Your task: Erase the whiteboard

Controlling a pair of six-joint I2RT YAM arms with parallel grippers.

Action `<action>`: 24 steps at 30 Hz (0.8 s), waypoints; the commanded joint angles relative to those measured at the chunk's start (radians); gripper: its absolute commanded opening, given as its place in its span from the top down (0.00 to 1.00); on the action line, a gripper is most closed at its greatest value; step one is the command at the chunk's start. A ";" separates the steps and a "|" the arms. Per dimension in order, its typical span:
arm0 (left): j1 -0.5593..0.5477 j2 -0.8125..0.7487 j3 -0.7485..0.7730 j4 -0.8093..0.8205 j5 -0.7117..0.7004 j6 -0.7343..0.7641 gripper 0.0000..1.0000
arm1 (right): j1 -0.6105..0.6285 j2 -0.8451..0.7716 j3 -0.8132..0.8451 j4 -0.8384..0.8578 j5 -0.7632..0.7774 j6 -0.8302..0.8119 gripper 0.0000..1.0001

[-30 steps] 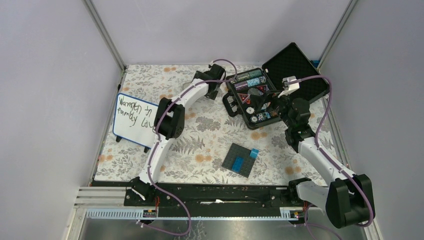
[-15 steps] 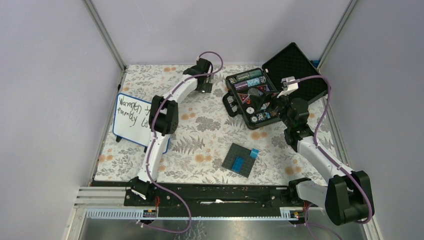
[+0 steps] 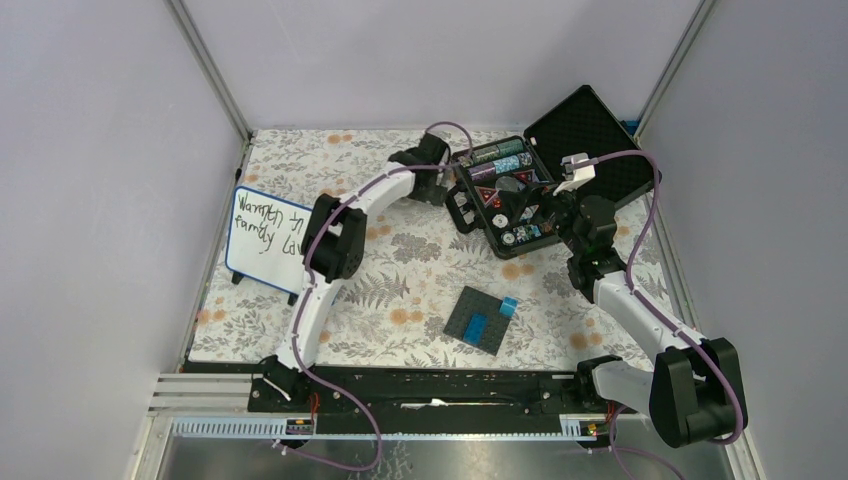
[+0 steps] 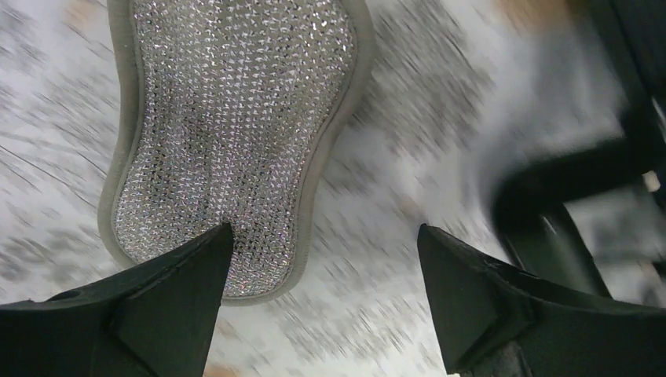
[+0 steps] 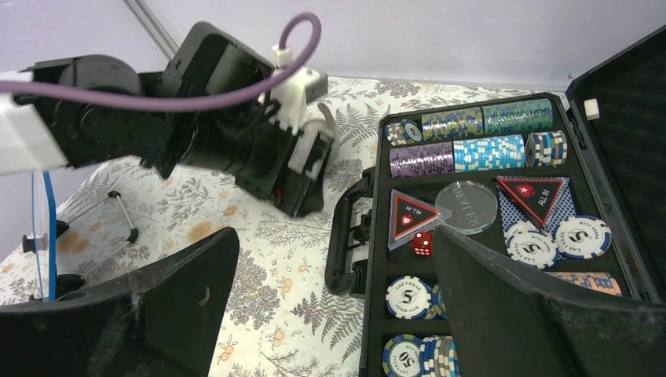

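Left hand (image 4: 323, 232), opened wide, hovers with glittery grey-rimmed pad (image 4: 228, 118) just ahead, probably lining up an eraser grasp; whiteboard (image 3: 258, 238), well apart, bears writing.

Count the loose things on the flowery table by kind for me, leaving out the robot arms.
whiteboard: 1
open case of poker chips: 1
dark grey studded plate: 1
blue bricks on that plate: 2
glittery grey pad: 1
Total: 6
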State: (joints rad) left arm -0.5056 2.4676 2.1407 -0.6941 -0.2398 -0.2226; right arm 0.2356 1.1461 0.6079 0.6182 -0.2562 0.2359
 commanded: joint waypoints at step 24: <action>-0.174 -0.194 -0.114 -0.153 -0.086 -0.130 0.04 | 0.004 -0.085 -0.065 0.115 0.032 -0.021 0.01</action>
State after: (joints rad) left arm -0.6762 2.2089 1.8938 -0.7990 -0.2276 -0.3626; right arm 0.2356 1.0908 0.5503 0.6666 -0.2466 0.2344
